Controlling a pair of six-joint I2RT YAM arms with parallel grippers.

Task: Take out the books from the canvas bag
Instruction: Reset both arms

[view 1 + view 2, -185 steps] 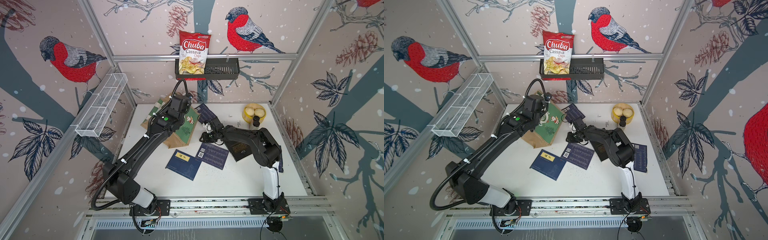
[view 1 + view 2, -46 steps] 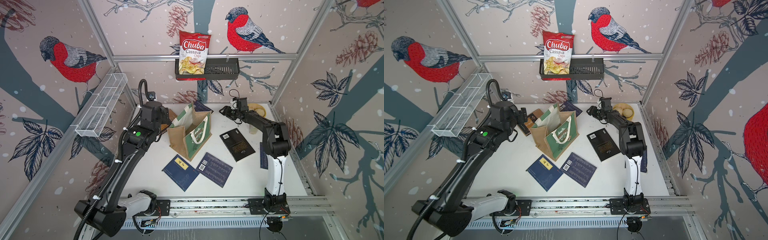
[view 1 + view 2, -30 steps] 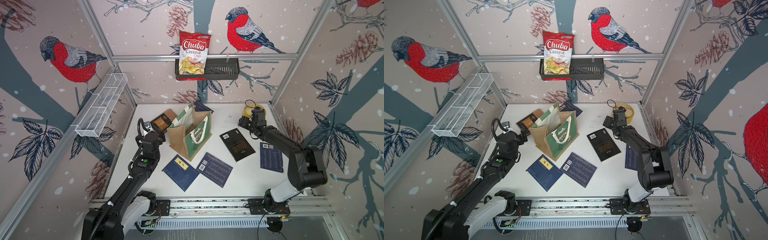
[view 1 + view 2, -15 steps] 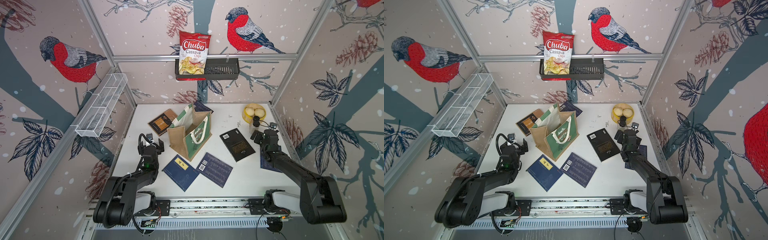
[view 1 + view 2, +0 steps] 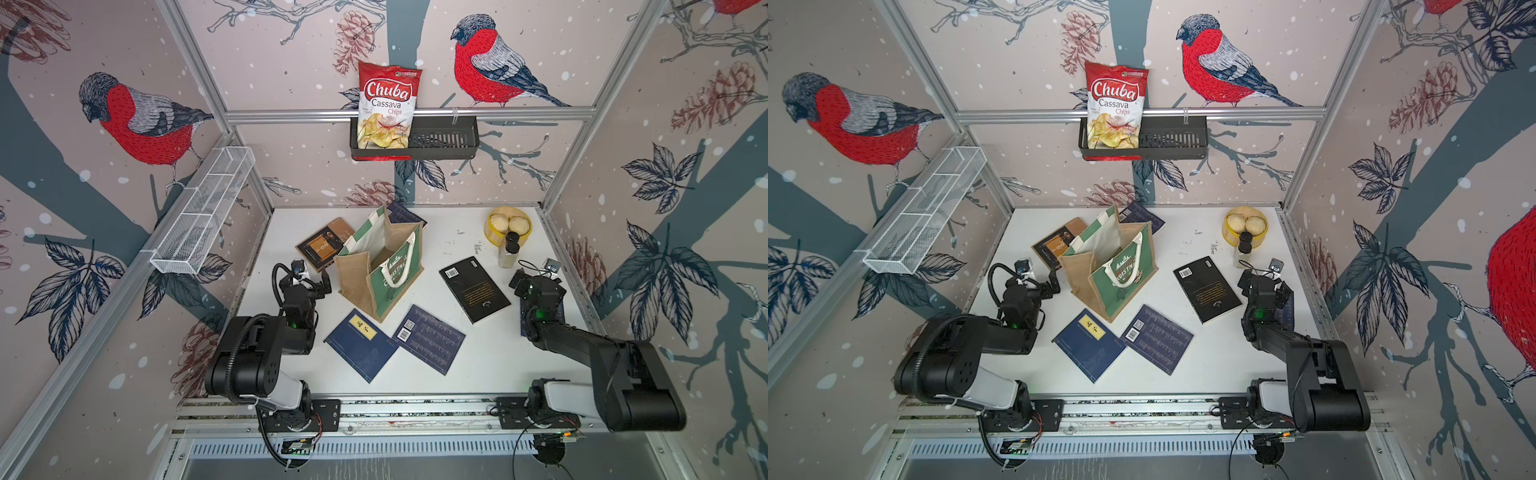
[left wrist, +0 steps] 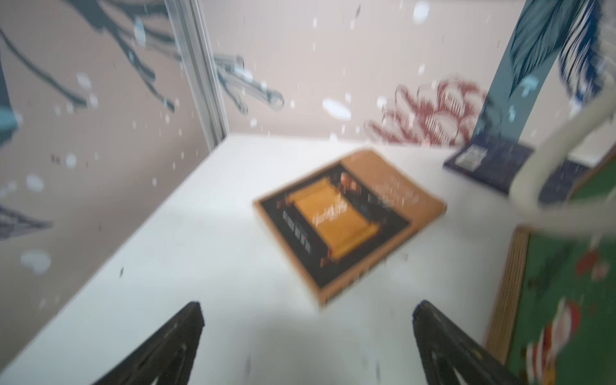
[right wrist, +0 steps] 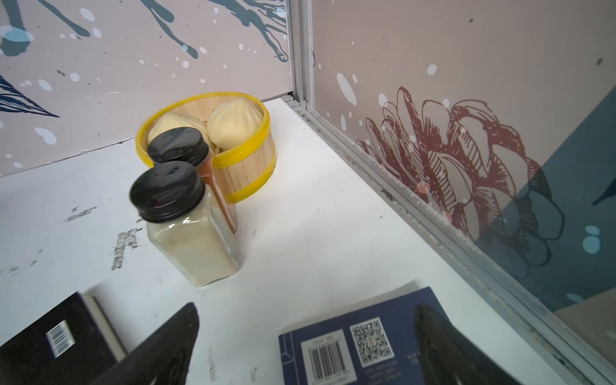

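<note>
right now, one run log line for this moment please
canvas bag: upright, mouth open | books: six lying on table around bag | left claw: open, empty | right claw: open, empty

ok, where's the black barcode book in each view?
Both top views: black book flat on the table, right of the canvas bag.
Right wrist: barcode corner only, beside the right end effector.
Left wrist: not in it.
Shared landmark: pale spice jar beyond its barcode corner.

White table: canvas bag upright at centre, six books flat around it, bun basket and two shakers upper right.
</note>
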